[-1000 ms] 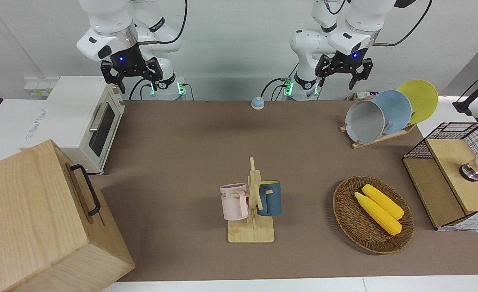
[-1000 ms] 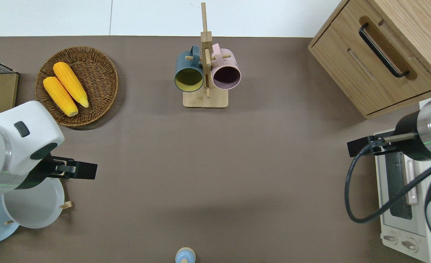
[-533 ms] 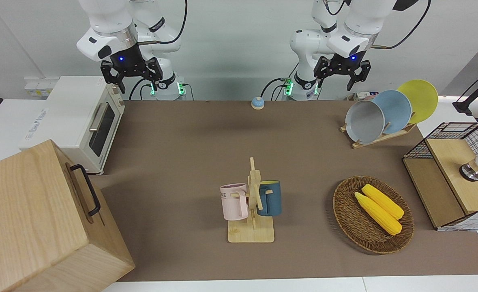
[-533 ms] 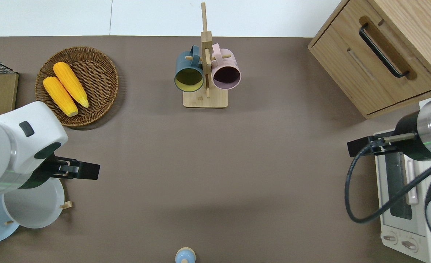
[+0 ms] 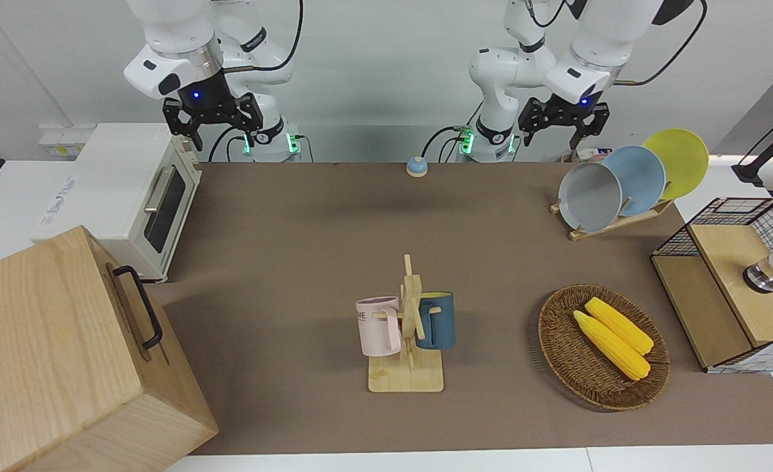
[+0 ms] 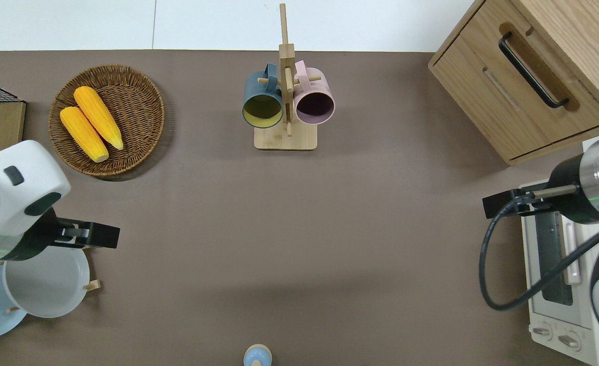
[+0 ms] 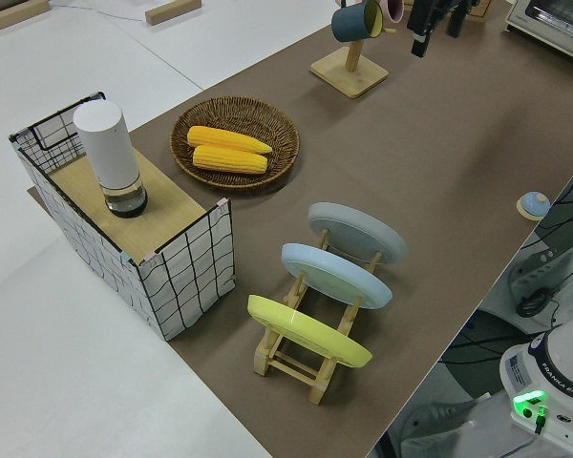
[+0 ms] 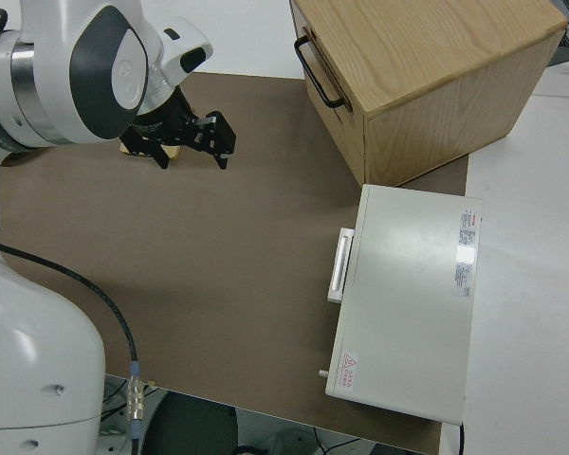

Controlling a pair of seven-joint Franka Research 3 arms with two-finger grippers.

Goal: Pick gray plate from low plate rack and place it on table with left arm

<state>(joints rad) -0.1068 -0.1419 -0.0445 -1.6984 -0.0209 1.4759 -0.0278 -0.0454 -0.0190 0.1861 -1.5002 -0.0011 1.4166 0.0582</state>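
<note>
Since a second ago the left claw point(image 5: 564, 125), open and empty, drifted toward the round pale-gray plate point(image 5: 590, 196); descending, it could knock the neighbouring sky-blue plate point(image 5: 638, 177)

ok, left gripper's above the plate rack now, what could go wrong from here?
1. The gray plate overlaps the blue plate in the low rack; lifting it might drag the blue one out.
2. The left gripper, open, hangs up in the air; coming down it could hit the plate's rim and tip it off its pegs.

Gray plate point(image 5: 589, 197) tilted in low plate rack point(image 5: 612, 224) (endmost slot).
</note>
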